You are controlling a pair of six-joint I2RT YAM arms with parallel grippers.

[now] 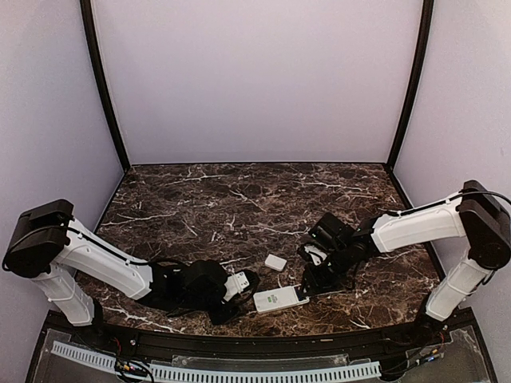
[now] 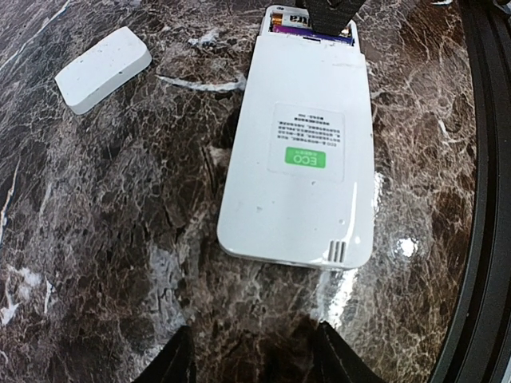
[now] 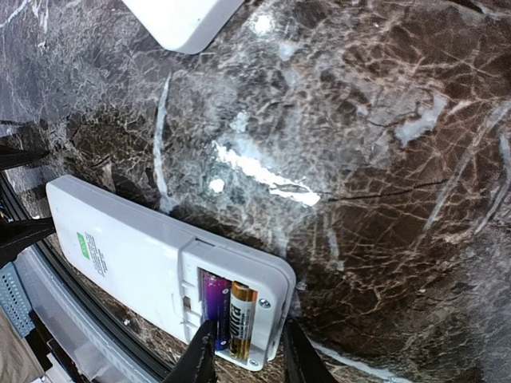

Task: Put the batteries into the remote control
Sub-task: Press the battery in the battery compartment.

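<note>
The white remote control [image 1: 281,298] lies back-up near the front edge, a green sticker on it [image 2: 299,152]. Its battery compartment is uncovered at the right end. Two batteries sit side by side in it, one purple and one gold [image 3: 227,313]; they also show in the left wrist view [image 2: 307,24]. My right gripper [image 1: 308,285] hovers over the compartment end [image 3: 247,363], its jaws a little apart, the left fingertip [image 3: 200,357] at the purple battery's end. My left gripper [image 1: 249,283] is open and empty [image 2: 254,363], just short of the remote's other end.
The loose white cover plate [image 1: 275,262] lies on the marble behind the remote, seen also in the left wrist view [image 2: 104,68] and the right wrist view [image 3: 180,20]. The table's black front rim [image 2: 487,239] runs close beside the remote.
</note>
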